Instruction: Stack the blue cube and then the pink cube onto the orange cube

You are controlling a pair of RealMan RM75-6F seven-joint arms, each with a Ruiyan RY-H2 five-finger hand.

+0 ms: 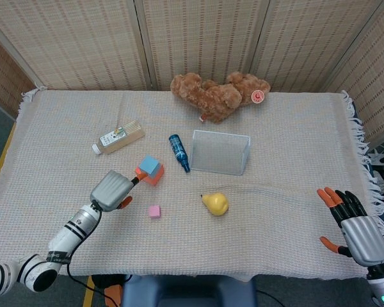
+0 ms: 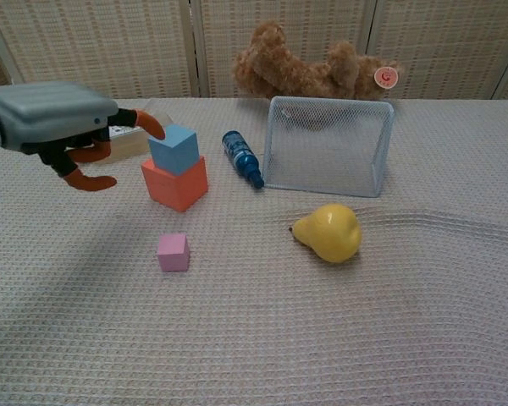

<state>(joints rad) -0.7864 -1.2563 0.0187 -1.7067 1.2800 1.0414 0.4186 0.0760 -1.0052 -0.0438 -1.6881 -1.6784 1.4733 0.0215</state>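
The blue cube [image 1: 149,165] [image 2: 173,149] rests on top of the orange cube [image 1: 153,176] [image 2: 176,183] at centre left of the table. The small pink cube [image 1: 155,212] [image 2: 173,252] lies alone on the cloth, nearer the front. My left hand [image 1: 112,190] [image 2: 55,123] hovers to the left of the stack, open and holding nothing, one fingertip close to the blue cube. My right hand [image 1: 356,227] is open at the table's right front edge, far from the cubes.
A blue bottle [image 1: 178,153] and a wire mesh basket [image 1: 220,152] stand right of the stack. A yellow pear [image 1: 216,203] lies in front of the basket. A boxed bottle [image 1: 118,137] sits behind the stack, a teddy bear [image 1: 217,94] at the back.
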